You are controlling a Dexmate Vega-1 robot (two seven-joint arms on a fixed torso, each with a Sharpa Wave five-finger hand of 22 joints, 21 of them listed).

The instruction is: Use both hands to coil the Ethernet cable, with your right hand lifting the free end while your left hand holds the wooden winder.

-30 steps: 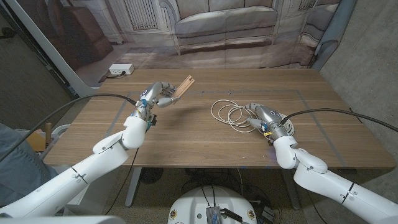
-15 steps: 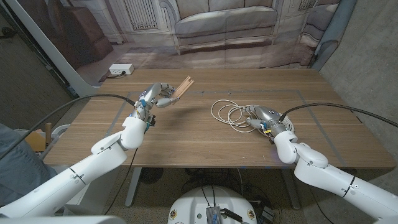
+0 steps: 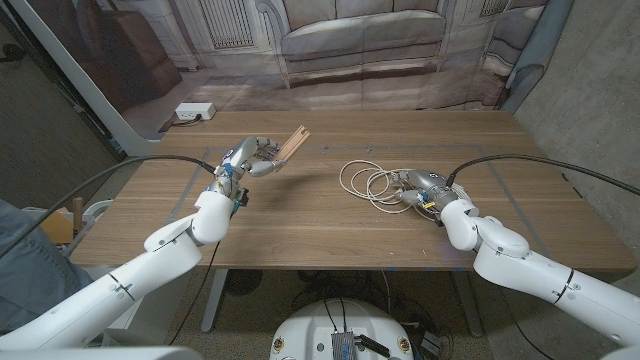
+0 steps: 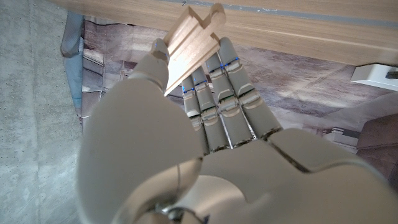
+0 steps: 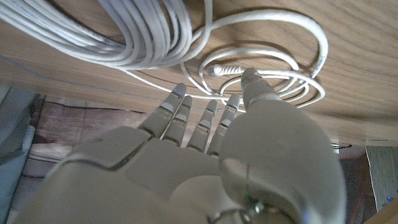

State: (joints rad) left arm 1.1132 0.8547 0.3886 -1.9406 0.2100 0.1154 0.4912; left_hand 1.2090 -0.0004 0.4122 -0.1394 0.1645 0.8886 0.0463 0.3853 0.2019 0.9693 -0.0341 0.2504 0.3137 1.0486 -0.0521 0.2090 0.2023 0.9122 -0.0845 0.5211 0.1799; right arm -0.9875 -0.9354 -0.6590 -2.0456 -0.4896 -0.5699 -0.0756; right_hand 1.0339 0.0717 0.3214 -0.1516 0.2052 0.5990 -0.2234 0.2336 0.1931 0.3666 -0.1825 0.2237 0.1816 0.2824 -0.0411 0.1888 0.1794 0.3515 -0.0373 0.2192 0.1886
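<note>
Left hand (image 3: 255, 155) raised above the left part of the wooden table (image 3: 300, 225), thumb and fingertips pinching the wooden winder (image 3: 293, 142); thumb pressed on the near face of it, notched end sticking out past the fingertips toward the far right. Right hand (image 3: 420, 188) low over the right part of the table, just right of the Ethernet cable (image 3: 368, 182), which lies on the wood in loose white loops near the middle-right, well apart from the winder. Fingers of the right hand (image 5: 186, 112) slightly spread and stretched toward the cable's plug end (image 5: 227, 68), thumb tip right beside it; holding nothing as far as can be told, touching or not unclear. Thicker bundle of white turns (image 5: 146, 31) beneath the hand and wrist. White power strip (image 3: 195, 112) on the table at its far left corner.
</note>
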